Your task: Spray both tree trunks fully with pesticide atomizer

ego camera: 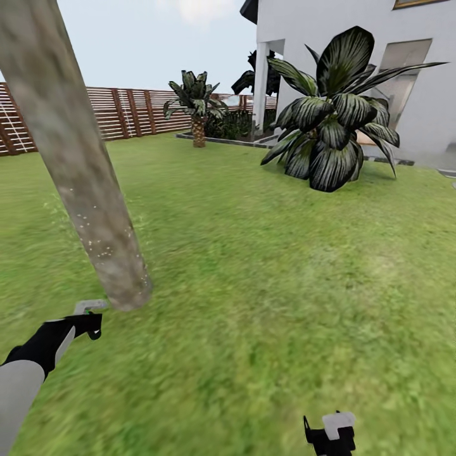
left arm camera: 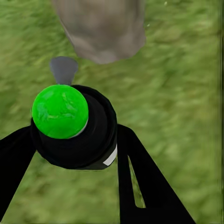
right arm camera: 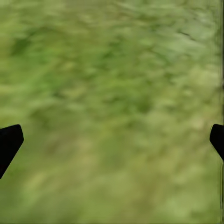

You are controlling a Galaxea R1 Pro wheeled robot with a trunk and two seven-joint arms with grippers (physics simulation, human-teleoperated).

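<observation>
A thick grey-brown tree trunk (ego camera: 76, 164) rises at a slant on the left of the head view, and pale specks dot its lower part. Its base (left arm camera: 105, 28) lies just ahead of the pesticide atomizer (left arm camera: 70, 126), a black body with a bright green cap and a grey nozzle (left arm camera: 63, 69) aimed at the bark. My left gripper (ego camera: 88, 326) is shut on the atomizer (ego camera: 90, 308), close beside the foot of the trunk. My right gripper (ego camera: 329, 434) hangs low over the grass, its fingers (right arm camera: 10, 142) spread wide with nothing between them.
Grass floor (ego camera: 266, 285) stretches ahead and to the right. A large dark-leaved plant (ego camera: 332, 126) stands before the white house (ego camera: 418, 88). A short palm (ego camera: 197, 107) and a brown slat fence (ego camera: 126, 114) are at the back.
</observation>
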